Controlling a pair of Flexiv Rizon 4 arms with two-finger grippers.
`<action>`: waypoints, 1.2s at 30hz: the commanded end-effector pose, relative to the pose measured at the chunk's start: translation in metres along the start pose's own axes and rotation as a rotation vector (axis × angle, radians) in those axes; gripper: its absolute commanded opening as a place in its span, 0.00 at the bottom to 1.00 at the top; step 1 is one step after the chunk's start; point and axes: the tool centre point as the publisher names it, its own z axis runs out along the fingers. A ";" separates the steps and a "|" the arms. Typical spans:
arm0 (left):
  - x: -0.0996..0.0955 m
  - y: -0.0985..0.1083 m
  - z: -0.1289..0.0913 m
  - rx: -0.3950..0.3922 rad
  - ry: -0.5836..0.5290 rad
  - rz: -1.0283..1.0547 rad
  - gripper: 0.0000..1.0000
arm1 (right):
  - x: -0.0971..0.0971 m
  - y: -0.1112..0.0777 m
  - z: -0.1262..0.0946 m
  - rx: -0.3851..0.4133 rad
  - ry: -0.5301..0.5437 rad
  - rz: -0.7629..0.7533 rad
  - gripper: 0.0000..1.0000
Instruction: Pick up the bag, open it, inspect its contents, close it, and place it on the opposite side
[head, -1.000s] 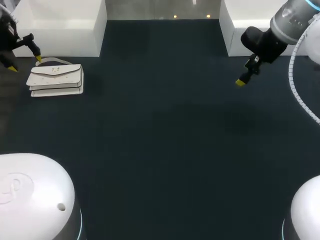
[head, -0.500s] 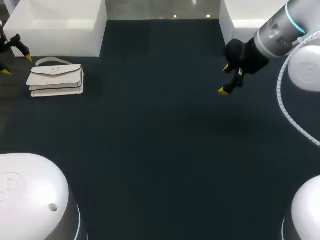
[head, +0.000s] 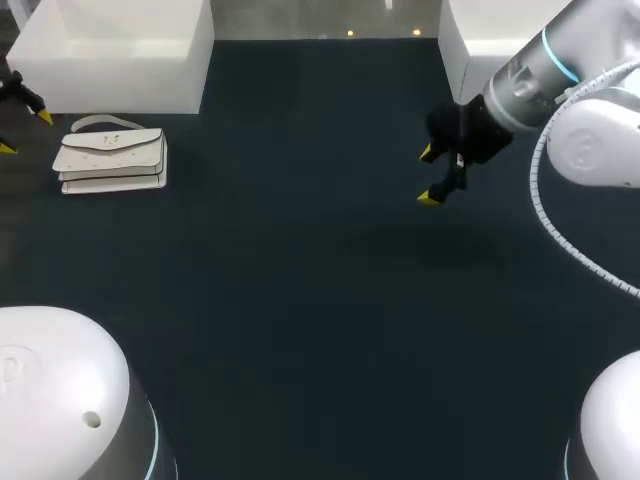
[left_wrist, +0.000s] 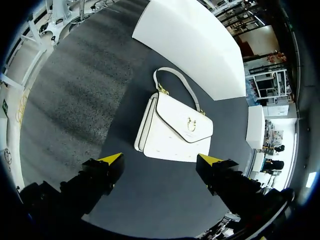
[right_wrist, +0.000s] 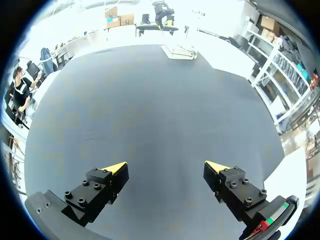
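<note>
The white bag (head: 112, 158) is lying flat near the counter's (head: 300, 300) left edge. The left tool (head: 26, 133) is hovering open beside it; the right tool (head: 427, 176) is hanging open, well apart. Risk: gripping only the thin handle (left_wrist: 175, 82), leaving the bag swinging loose.

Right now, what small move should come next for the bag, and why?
Probably ease the left gripper forward and down toward the bag. The bag lies flat and closed on the table, ahead of that open gripper, untouched. The right gripper, open and empty, is far off, over the table's middle.
</note>
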 end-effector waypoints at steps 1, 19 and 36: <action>-0.002 -0.004 0.004 -0.007 0.012 -0.003 1.00 | -0.009 0.007 0.012 0.007 0.046 -0.004 1.00; -0.017 -0.015 0.026 0.037 0.128 -0.069 1.00 | -0.016 0.012 0.020 0.015 0.037 0.008 1.00; -0.023 -0.031 0.070 0.076 0.199 -0.111 0.51 | -0.016 0.012 0.020 0.015 0.037 0.008 1.00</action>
